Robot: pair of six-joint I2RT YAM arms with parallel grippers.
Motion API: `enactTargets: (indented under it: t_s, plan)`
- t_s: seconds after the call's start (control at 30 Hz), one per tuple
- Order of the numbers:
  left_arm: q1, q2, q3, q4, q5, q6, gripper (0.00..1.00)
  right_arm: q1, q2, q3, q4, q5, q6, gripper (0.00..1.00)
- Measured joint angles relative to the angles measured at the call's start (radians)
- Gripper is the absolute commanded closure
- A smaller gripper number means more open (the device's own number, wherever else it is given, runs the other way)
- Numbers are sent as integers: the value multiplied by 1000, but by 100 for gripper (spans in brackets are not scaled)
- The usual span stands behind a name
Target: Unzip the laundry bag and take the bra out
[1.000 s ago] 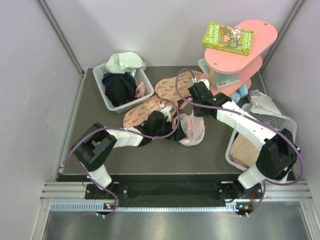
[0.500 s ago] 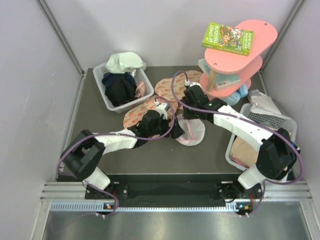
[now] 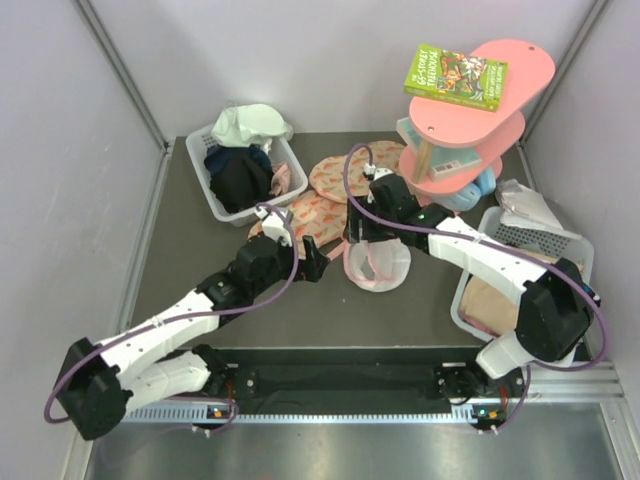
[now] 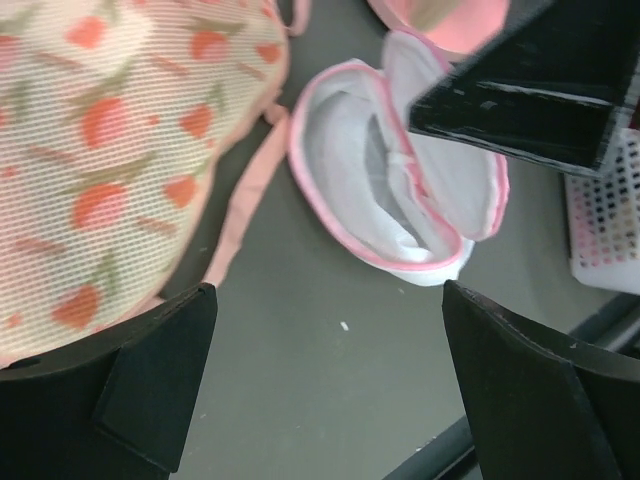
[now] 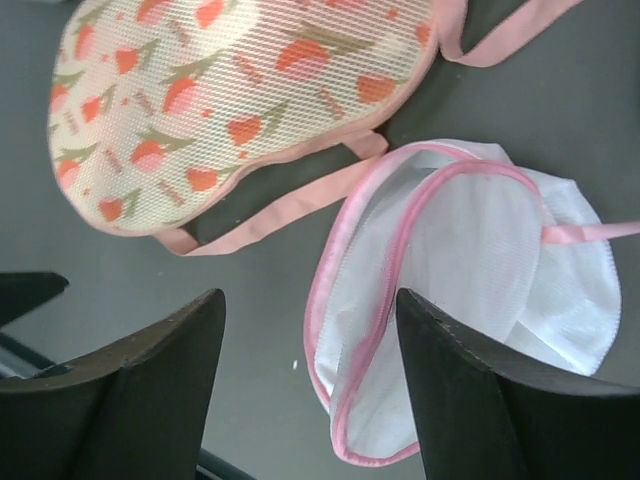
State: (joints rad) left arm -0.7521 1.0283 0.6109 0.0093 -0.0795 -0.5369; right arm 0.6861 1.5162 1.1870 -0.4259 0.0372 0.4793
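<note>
The laundry bag (image 5: 470, 250) lies on the dark tabletop (image 3: 200, 270), right of centre. It is unzipped, and its pink-trimmed halves gape like a clam so that the white mesh lining shows inside. Just beside it on the left lies a flat fruit-print mesh piece (image 3: 312, 212), with its pink strap close by the bag's rim. A second fruit-print piece (image 3: 345, 175) lies behind that one, nearer the pink shelf (image 3: 530, 60), which carries a green book (image 3: 455, 77) on its top tier.

The right fingers (image 3: 353, 238) are over the bag's left edge, spread apart, with the open pink rim running beneath the gap between them. I cannot tell whether they touch it. The left fingers (image 3: 308, 257) are near the bag's left side but clear of it. They are splayed wide and hold nothing, with only bare tabletop between them.

There are 2 baskets: a white basket (image 3: 203, 175) heaped with clothes at the back left corner, and another basket (image 3: 462, 298) at the right edge, partly under the right arm.
</note>
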Motion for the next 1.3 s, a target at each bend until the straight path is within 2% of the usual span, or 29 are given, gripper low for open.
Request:
enactTargets:
  t_s: [0.2, 0.4, 0.97, 1.3]
  plan:
    - [15, -92, 0, -113, -89, 9, 1, 0, -73, -21, 35, -51, -17, 16]
    - [21, -104, 0, -169, -124, 12, 1, 0, -150, -50, 60, -65, -31, 13]
    - [49, -114, 24, -220, -146, 25, 1, 0, -196, -145, 126, -97, -32, 12]
    - [132, -115, 43, -221, -110, 39, 1, -14, -160, -213, 238, -161, -22, 12]
